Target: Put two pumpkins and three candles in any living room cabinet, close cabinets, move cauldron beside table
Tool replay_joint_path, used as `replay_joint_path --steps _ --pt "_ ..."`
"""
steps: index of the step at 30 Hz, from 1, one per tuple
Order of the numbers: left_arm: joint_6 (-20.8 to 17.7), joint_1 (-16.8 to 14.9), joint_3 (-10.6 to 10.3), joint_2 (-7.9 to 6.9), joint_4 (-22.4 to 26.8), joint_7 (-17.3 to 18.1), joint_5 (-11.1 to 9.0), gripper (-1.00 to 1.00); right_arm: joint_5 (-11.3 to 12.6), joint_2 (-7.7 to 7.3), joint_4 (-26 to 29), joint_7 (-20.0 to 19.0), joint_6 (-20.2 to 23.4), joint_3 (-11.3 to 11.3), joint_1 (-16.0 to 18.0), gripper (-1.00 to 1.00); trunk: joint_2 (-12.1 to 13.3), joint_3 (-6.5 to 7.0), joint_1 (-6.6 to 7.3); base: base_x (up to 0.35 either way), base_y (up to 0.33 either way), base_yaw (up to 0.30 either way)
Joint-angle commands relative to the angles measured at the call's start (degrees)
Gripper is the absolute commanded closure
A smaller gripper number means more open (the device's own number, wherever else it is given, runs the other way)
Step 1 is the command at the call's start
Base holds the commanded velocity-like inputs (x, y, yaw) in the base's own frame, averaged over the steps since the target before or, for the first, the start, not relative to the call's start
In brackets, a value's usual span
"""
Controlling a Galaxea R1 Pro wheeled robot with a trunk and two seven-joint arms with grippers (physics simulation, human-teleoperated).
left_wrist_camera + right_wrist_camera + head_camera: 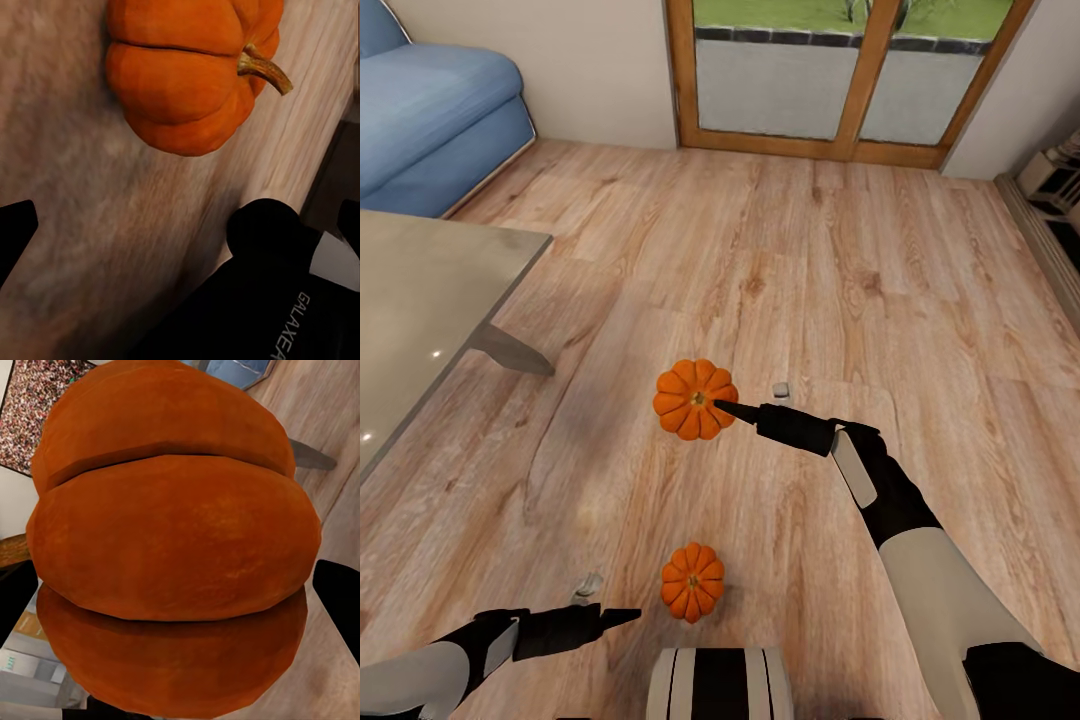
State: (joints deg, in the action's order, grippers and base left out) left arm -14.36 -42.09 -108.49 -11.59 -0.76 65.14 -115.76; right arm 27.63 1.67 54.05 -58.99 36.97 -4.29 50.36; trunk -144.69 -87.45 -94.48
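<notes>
Two orange pumpkins are in view: the far pumpkin [696, 400] is above the plank floor, well clear of the glass table [420, 300], and the near pumpkin [693, 581] is right in front of the robot's base. The right gripper [726, 408] is poking in at the far one's side, and from its wrist camera the pumpkin [169, 555] bulges between two dark fingers, so I'd call it closed around it, looks lifted too, though I can't swear to that. The left gripper [622, 617] hangs low beside the near pumpkin, apart from it; whether its jaws are open I honestly can't tell. Its wrist camera gives a side look at that pumpkin [187, 71] with its curled stem, which from the head is just a dot on top. So we're at the pumpkin-collecting step; next is grabbing the second one and hauling both to a cabinet, wherever that is.
</notes>
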Motion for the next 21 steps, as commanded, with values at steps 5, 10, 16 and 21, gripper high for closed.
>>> replay_joint_path --steps 5,10,16,21 --pt "0.03 -0.05 1.20 0.34 -0.03 -0.03 -0.03 -1.00 -0.22 0.00 0.01 0.51 0.04 -0.01 0.00 1.00 0.00 0.00 0.00 0.000 0.000 0.000" --pt "2.47 -0.19 4.13 0.41 -0.16 -1.34 -0.03 -1.00 -0.37 -0.01 0.01 0.62 0.04 0.05 0.00 1.00 0.00 0.00 0.00 0.000 0.000 0.000" --pt "5.45 -0.27 5.38 2.30 -0.06 -14.86 -0.04 -1.00 -0.32 -0.08 -0.02 0.62 0.04 0.07 0.00 1.00 0.00 0.00 0.00 0.000 0.000 0.000" --pt "5.69 -0.29 5.47 3.47 0.02 -18.61 -0.04 -1.00 -0.22 -0.08 -0.04 0.57 0.04 0.07 0.00 1.00 0.00 0.00 0.00 0.000 0.000 0.000"
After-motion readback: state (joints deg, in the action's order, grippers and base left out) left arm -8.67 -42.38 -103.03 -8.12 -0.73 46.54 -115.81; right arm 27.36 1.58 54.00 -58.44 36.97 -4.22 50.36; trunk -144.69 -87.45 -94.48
